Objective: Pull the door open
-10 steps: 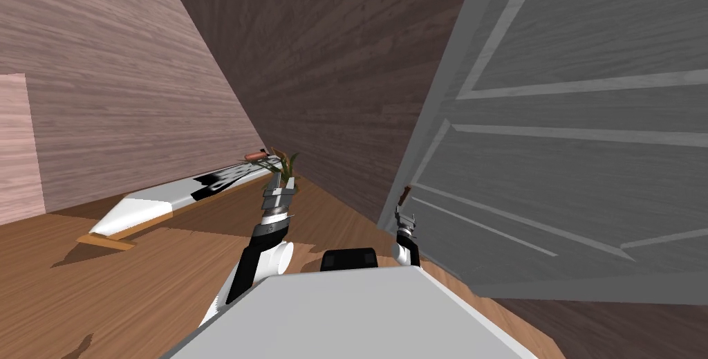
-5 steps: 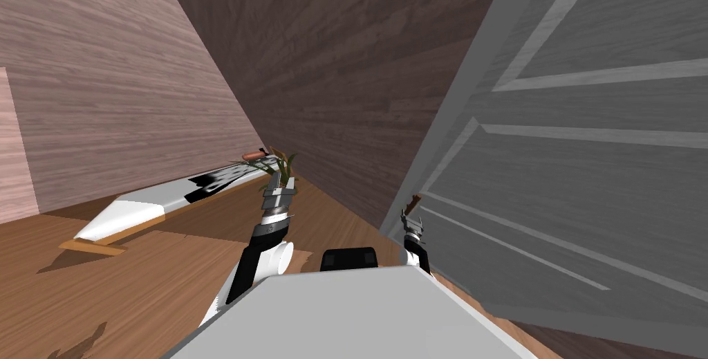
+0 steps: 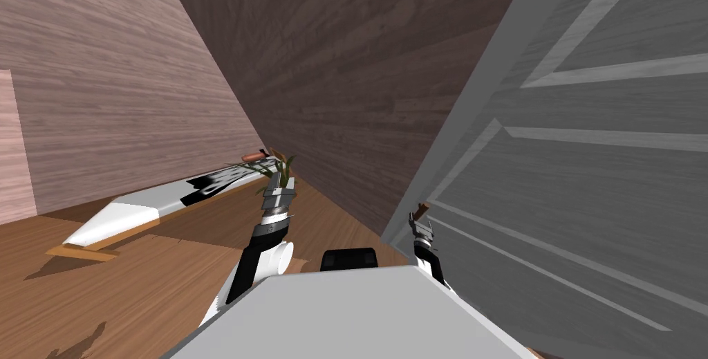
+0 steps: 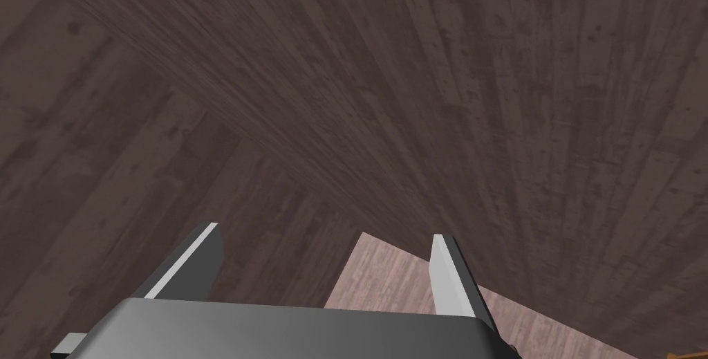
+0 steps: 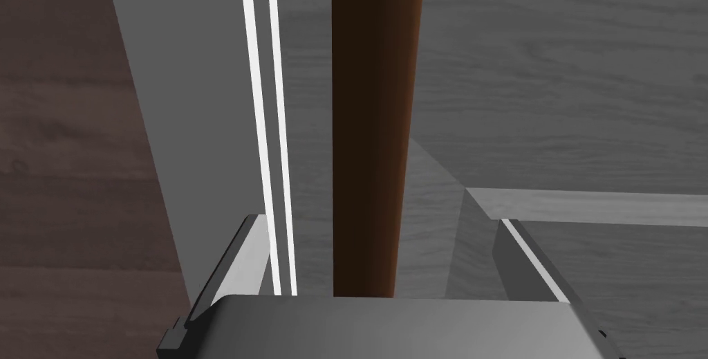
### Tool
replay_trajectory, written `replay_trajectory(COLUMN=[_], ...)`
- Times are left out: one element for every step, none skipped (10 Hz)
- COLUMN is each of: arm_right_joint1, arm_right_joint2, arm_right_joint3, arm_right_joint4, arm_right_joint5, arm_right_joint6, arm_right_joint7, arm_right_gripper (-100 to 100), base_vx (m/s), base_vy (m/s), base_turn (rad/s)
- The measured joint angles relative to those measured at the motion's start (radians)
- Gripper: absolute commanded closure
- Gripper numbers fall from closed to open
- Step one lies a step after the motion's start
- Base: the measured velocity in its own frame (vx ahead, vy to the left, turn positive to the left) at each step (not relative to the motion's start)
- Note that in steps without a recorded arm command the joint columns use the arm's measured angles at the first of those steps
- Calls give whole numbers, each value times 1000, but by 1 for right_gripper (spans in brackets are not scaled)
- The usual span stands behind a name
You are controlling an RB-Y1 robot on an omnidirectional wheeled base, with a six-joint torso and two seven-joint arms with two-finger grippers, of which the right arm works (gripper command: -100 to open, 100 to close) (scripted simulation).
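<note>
Standing shut in the dark wood wall (image 3: 332, 64), the grey panelled door (image 3: 588, 168) carries its brown bar handle (image 5: 370, 133) between the right gripper (image 5: 378, 222)'s spread fingers, neither touching it, while the left gripper (image 4: 325, 232), likewise spread, points at that wall.

No text, label, brand, number or sign could be read. The grey panelled door (image 3: 588, 189) and its brown handle (image 5: 373, 133) carried no lettering or marks, and neither did the wood-grain walls (image 3: 332, 64).
</note>
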Motion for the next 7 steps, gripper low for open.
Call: replay_trajectory(arm_right_joint1=[6,23,29,26,25,24,23], arm_right_joint2=[-19,-30,-30,-26,-29,-28,-28], arm_right_joint3=[1,2,3,6,3,4,4], arm_right_joint4=[8,1,2,0,1,0,0], arm_right_joint5=[-1,-3,-4,-2,-4,-3,-3], arm_right_joint6=[-3,0,1,0,0,0,0], arm_right_joint7=[-24,-37,-40,-38,-38,-38,-37], arm_right_gripper=[-100,-100,100,100,100,100,100], base_vx=[180,62,-29,-30,-13,-3,0], base_vy=[11,14,14,-2,-9,-6,0], base_turn=[-8,-42,41,-7,12,9,0])
